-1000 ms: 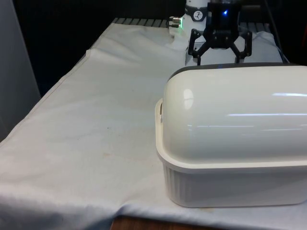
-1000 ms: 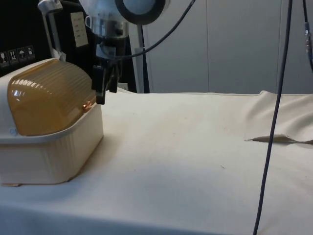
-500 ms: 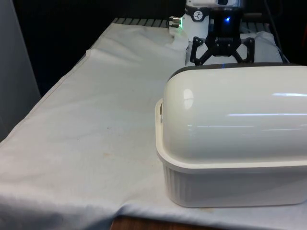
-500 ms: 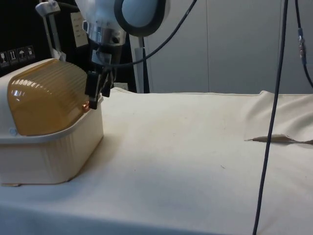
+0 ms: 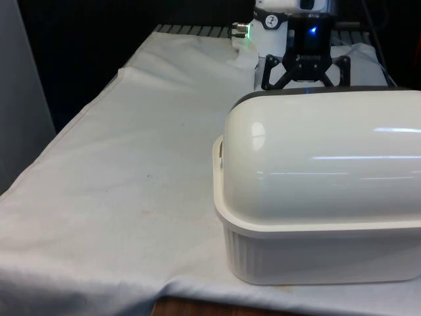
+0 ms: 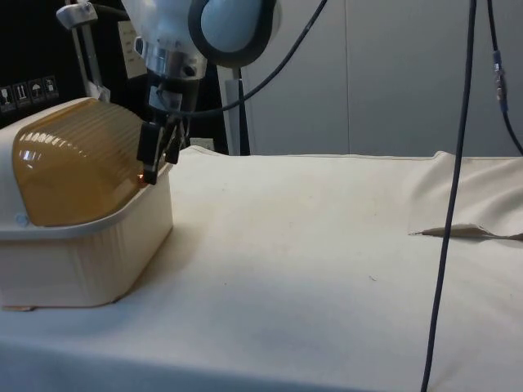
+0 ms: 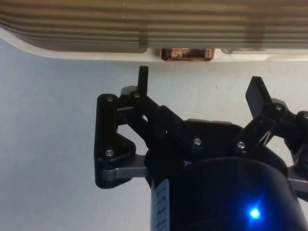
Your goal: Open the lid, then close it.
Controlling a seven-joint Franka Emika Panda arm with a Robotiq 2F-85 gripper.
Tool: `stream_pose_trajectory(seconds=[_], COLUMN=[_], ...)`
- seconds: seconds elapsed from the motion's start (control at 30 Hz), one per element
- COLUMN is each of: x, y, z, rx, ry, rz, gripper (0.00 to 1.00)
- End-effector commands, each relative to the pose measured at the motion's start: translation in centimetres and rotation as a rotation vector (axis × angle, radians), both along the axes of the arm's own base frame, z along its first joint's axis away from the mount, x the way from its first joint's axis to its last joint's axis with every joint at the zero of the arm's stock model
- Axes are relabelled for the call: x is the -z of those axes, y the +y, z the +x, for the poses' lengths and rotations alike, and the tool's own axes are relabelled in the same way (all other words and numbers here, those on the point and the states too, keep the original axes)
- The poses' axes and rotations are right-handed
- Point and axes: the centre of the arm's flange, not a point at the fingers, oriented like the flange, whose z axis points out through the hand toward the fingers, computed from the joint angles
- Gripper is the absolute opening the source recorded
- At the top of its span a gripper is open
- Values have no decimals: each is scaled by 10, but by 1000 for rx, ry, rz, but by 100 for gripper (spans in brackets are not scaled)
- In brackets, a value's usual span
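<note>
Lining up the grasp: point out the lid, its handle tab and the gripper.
lid [image 6: 78,159], side view, on its ribbed amber curve.
handle tab [image 7: 186,54], wrist view, on its amber face.
gripper [image 7: 199,89], wrist view, midway between its fingertips.

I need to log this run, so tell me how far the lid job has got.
Nothing is done yet: the ribbed amber lid sits shut on the cream bread box. In hand: the gripper, fingers open, is at the lid's front edge, lined up with the small copper handle tab but apart from it. Left: take the tab, roll the lid open, then close it.
</note>
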Motion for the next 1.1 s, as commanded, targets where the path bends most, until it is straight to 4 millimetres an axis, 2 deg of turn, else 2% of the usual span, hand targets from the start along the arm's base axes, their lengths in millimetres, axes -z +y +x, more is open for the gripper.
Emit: stream_pose_trajectory(seconds=[0.0, 0.47, 1.07], x=[0, 4, 10], y=[1, 2, 10], z=[-1, -11, -7], rx=[-2, -5, -19], ry=[0, 3, 12], rz=[0, 5, 15], gripper=[100, 100, 100])
